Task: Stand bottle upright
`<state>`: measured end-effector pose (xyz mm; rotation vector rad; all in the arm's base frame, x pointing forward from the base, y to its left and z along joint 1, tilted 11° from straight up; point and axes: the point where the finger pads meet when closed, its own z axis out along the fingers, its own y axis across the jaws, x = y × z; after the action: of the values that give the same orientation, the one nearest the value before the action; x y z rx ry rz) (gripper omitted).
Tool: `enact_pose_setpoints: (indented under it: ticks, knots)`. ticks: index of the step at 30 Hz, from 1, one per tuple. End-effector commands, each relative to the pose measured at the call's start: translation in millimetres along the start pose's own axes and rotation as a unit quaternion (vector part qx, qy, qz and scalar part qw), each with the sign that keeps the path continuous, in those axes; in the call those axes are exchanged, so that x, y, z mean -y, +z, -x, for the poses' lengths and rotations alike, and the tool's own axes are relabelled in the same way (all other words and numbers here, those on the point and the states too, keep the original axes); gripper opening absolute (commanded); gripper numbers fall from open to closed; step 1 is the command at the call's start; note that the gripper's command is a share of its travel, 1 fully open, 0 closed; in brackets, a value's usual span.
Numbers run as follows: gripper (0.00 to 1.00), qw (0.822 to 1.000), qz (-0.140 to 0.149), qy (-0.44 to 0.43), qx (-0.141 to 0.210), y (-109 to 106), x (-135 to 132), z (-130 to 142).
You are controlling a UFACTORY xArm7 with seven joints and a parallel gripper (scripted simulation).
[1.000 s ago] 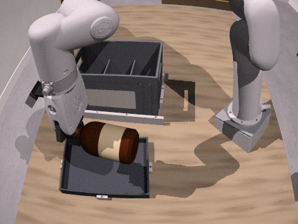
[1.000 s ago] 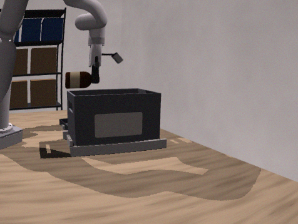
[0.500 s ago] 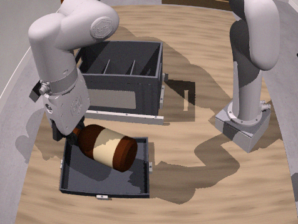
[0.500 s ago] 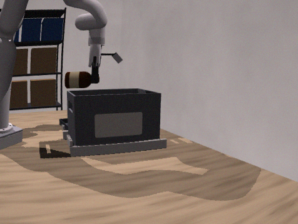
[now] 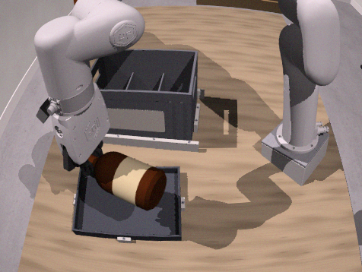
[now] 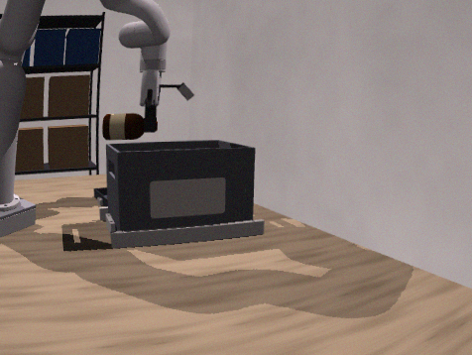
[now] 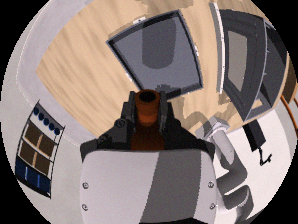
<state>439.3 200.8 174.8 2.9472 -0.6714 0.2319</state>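
- While the claw point(image 5: 90, 159) pinches its neck, the brown bottle point(image 5: 131, 179) hangs horizontal above the tray point(image 5: 127, 228), base toward 4 o'clock in the top view.
- Rigid and probably smooth, the bottle may pivot in a neck grip; its weight sits far from the fingers.
- Crate point(image 5: 150, 99) lies at 12 o'clock of the tray on the bench point(image 5: 243, 235).
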Motion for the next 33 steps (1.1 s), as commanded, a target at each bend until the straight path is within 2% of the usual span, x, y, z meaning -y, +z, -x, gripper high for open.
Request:
enact_pose_setpoints:
  ticks: [1, 10, 23, 33]
  knots:
    - [0.00, 1.000, -0.002, 0.001, -0.002, -2.0, 1.2, -0.7]
    - [0.00, 1.000, -0.002, 0.027, -0.002, -2.0, 1.2, -0.8]
    - [0.00, 0.993, -0.002, 0.119, -0.001, -2.0, 1.2, -0.8]
    - [0.00, 0.991, -0.002, 0.131, -0.001, -2.0, 1.2, -0.8]
